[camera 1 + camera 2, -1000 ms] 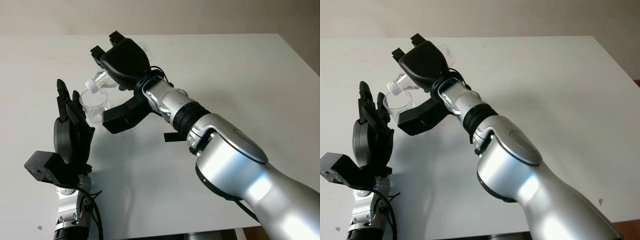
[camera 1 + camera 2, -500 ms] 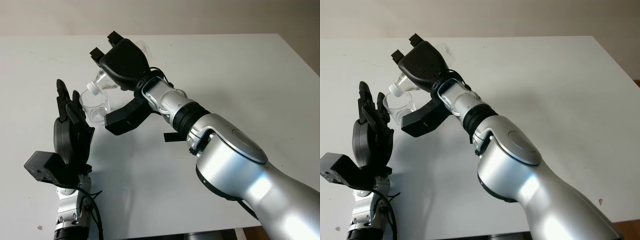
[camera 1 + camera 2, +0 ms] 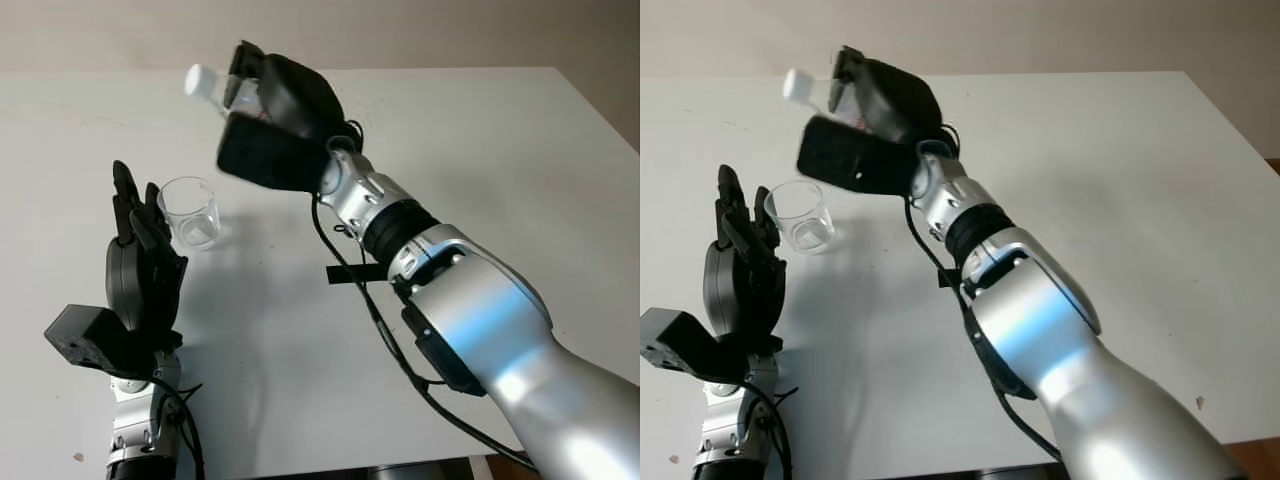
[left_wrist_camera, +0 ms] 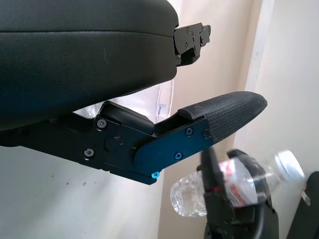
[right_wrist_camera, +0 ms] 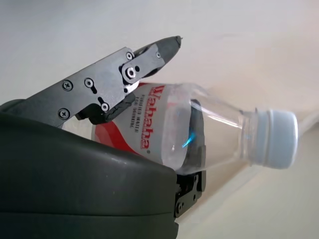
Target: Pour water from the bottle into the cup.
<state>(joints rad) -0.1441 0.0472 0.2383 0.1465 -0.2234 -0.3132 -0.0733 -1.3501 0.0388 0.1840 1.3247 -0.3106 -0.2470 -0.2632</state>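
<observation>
Up above the bench (image 3: 520,150), the right hand (image 3: 275,95) is raised on its long silver arm, which reaches across from the bottom right toward the far left. Its black fingers (image 5: 114,82) are clamped around the bottle (image 5: 199,132), gripping it at the labelled middle. The bottle lies tilted, close to level, with its neck and white cap (image 3: 200,78) sticking out past the hand on the side away from the arm. It is clear, ribless plastic with a red and white label, and the cap is on. In the left wrist view the same bottle (image 4: 234,186) shows beyond that hand's own thumb.

The cup (image 3: 190,212) stands upright on the bench, below the right hand and a little toward the robot, apart from the bottle. It is a short, clear, round tumbler with a thick base.

The left hand (image 3: 140,265) is open, held upright with its palm shell facing the cup, just beside the cup on the near left, not touching it. Its shell is smooth matte black, and its thumb tip has a textured pad (image 4: 229,112).

A small black strip (image 3: 345,273) lies on the white bench under the right forearm.
</observation>
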